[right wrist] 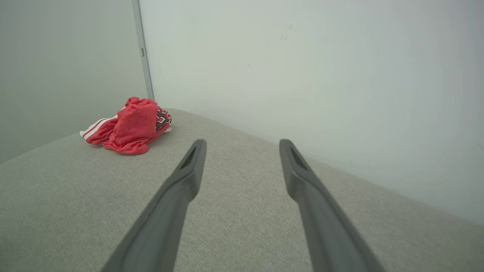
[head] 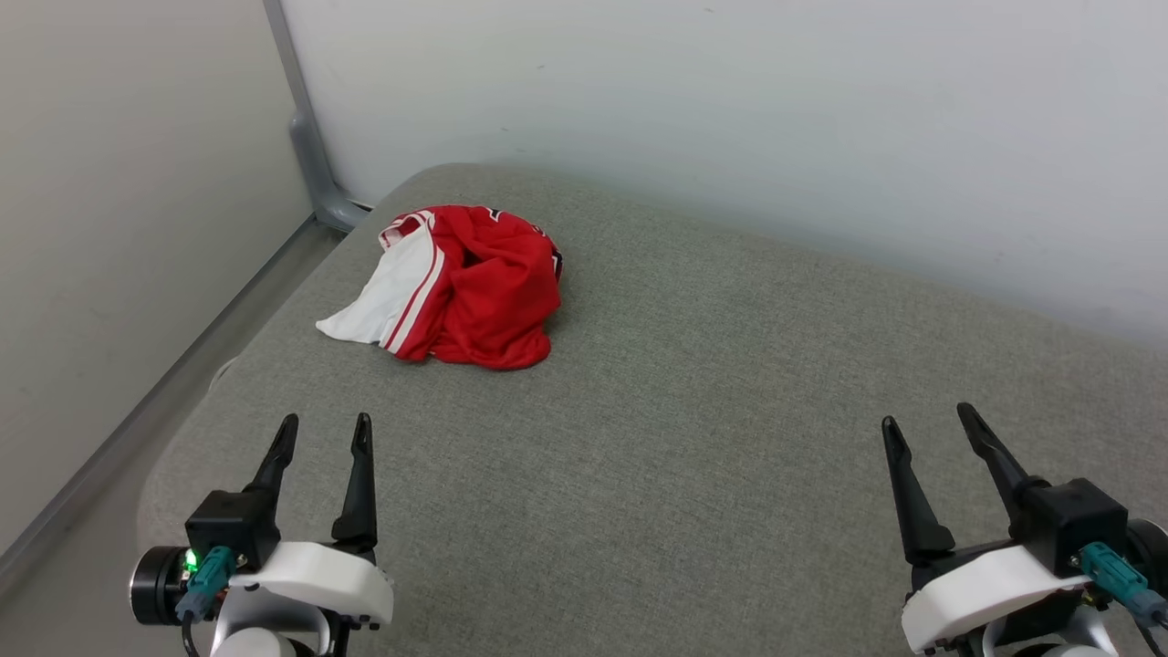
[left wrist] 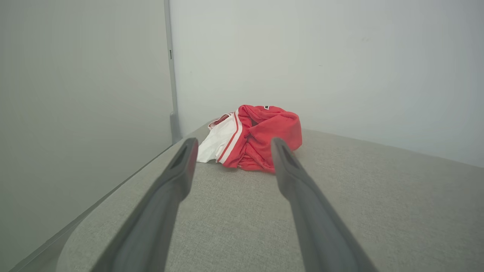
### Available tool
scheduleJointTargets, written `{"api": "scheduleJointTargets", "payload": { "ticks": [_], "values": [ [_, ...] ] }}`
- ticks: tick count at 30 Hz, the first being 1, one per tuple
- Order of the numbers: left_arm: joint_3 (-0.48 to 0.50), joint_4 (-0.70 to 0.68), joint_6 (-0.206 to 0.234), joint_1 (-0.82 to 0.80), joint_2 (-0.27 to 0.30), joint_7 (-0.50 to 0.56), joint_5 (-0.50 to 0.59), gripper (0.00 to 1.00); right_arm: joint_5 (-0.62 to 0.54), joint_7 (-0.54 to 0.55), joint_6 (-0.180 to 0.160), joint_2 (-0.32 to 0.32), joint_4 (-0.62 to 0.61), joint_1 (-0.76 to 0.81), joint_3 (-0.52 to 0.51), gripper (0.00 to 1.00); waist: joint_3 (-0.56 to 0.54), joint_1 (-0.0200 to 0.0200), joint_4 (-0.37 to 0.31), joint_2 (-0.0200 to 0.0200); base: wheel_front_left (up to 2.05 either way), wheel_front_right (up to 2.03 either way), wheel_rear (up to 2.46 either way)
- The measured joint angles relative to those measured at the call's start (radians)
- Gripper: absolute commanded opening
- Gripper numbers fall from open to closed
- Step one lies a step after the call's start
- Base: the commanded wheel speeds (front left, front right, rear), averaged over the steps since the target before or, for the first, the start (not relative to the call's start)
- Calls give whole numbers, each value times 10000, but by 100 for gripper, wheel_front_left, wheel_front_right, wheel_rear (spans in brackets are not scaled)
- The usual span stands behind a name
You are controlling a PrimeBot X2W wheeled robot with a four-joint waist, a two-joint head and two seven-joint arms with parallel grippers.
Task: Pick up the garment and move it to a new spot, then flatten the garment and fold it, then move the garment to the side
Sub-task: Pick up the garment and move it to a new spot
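The garment (head: 474, 287) lies crumpled in a heap at the far left of the grey fabric surface (head: 693, 438), red with a white striped sleeve spread toward the left. From the left wrist the garment (left wrist: 257, 138) sits straight ahead, beyond the fingertips. From the right wrist the garment (right wrist: 130, 126) is far off to the upper left, with a bit of black and white print showing. My left gripper (head: 326, 427) hovers open near the front left, well short of the heap. At the front right my right gripper (head: 926, 422) is open with nothing in it.
A pale wall (head: 730, 109) runs close behind the surface and another wall (head: 119, 228) stands along its left side, with a grey post (head: 306, 128) in the corner. The surface's rounded left edge (head: 196, 401) drops off beside my left gripper.
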Motion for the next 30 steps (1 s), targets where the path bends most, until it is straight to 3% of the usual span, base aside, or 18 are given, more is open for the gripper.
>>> {"api": "scheduleJointTargets", "payload": {
  "ticks": [6,15,17,24,30],
  "values": [
    [-104,477,-242,-701,199,119,-268,100,21,-12,0,0,42,-45,52,100,78,0,-149,0,0,0,0],
    [111,1011,-451,-3271,940,978,-1179,100,-468,351,0,0,-309,-644,134,100,922,1,-799,0,0,0,0],
    [222,1592,-502,-4643,1494,1802,-1810,100,-616,476,0,2,-483,-936,104,100,1518,1,-1199,0,0,0,0],
    [-251,2658,-564,-6438,2594,3620,-2840,100,-690,500,0,0,-631,-1489,-19,100,2625,2,-1948,0,0,0,0],
    [-903,3797,-566,-7519,3766,6023,-3799,100,-723,372,0,0,-709,-2069,46,100,3678,2,-2514,0,0,0,0]
  ]
}}
